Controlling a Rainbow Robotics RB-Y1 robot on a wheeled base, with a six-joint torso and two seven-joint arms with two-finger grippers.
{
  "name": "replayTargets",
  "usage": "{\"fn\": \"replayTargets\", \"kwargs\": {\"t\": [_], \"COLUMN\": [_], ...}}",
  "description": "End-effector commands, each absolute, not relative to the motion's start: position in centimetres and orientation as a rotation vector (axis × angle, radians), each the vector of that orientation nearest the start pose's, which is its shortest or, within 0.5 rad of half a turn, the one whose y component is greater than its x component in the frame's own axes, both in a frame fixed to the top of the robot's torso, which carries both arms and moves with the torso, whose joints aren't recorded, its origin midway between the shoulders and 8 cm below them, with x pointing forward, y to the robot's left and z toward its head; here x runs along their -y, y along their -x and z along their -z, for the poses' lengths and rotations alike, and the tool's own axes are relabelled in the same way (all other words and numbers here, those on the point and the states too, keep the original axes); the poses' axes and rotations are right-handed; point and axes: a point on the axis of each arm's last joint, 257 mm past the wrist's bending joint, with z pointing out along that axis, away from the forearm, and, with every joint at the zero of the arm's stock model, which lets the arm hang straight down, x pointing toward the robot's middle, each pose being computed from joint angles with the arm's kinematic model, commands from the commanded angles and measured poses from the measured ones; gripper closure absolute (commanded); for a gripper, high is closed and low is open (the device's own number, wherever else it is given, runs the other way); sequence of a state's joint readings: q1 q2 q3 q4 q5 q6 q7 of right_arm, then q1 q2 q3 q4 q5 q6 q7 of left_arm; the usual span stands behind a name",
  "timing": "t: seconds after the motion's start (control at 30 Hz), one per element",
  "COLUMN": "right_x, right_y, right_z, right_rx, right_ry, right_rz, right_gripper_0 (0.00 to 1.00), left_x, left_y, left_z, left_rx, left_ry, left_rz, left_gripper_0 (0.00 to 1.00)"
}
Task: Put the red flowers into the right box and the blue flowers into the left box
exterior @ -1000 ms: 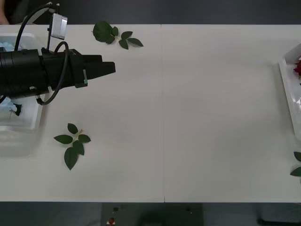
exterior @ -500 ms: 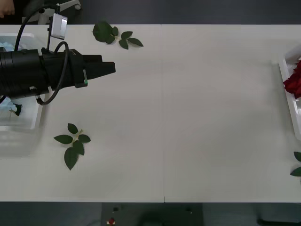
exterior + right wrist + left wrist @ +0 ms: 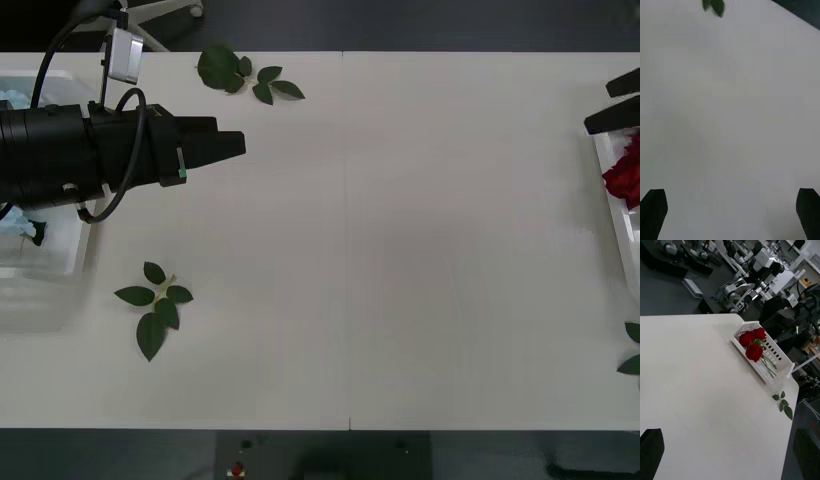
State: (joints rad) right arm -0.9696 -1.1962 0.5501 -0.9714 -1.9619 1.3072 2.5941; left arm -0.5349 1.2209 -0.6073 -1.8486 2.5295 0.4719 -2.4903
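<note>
Red flowers lie in right box at tabletop's right edge; right gripper nearer, fingers apart, empty. Left gripper likewise apart.

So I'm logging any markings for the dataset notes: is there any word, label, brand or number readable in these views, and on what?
None can be read.
The pale tag above the left arm: no text can be made out on it.
The right box holding the red flowers: no print visible.
The table and the leaf sprigs: unmarked.
The lab equipment in the background: too far off to read.
</note>
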Motion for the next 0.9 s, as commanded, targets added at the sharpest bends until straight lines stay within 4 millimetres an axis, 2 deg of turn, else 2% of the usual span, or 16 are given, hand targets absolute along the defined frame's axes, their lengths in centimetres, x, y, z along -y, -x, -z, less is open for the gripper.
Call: {"fn": "replayTargets", "kwargs": {"t": [0.03, 0.07, 0.13, 0.33, 0.53, 0.67, 0.9], "right_x": [29.7, 28.1, 26.1, 21.1, 18.5, 17.3, 15.4], "right_y": [-53.5, -53.2, -52.7, -51.2, -49.6, -48.3, -48.3], "right_z": [2.9, 2.5, 2.5, 3.1, 4.7, 7.6, 9.6], "right_rx": [-1.921, -1.868, -1.826, -1.736, -1.688, -1.688, -1.652], "right_ry": [1.202, 1.246, 1.288, 1.422, 1.577, 1.679, 1.716], "right_rz": [-0.435, -0.443, -0.462, -0.486, -0.433, -0.405, -0.356], "right_gripper_0": [0.0, 0.0, 0.0, 0.0, 0.0, 0.0, 0.0], "left_x": [-10.6, -10.6, -10.6, -10.6, -10.6, -10.6, -10.6], "left_y": [-46.1, -46.1, -46.1, -46.1, -46.1, -46.1, -46.1], "left_z": [2.9, 2.9, 2.9, 2.9, 2.9, 2.9, 2.9], "left_rx": [-1.689, -1.689, -1.689, -1.689, -1.689, -1.689, -1.689], "left_ry": [-0.73, -0.73, -0.73, -0.73, -0.73, -0.73, -0.73], "left_rz": [0.979, 0.979, 0.979, 0.979, 0.979, 0.979, 0.979], "left_gripper_0": [0.0, 0.0, 0.0, 0.0, 0.0, 0.0, 0.0]}}
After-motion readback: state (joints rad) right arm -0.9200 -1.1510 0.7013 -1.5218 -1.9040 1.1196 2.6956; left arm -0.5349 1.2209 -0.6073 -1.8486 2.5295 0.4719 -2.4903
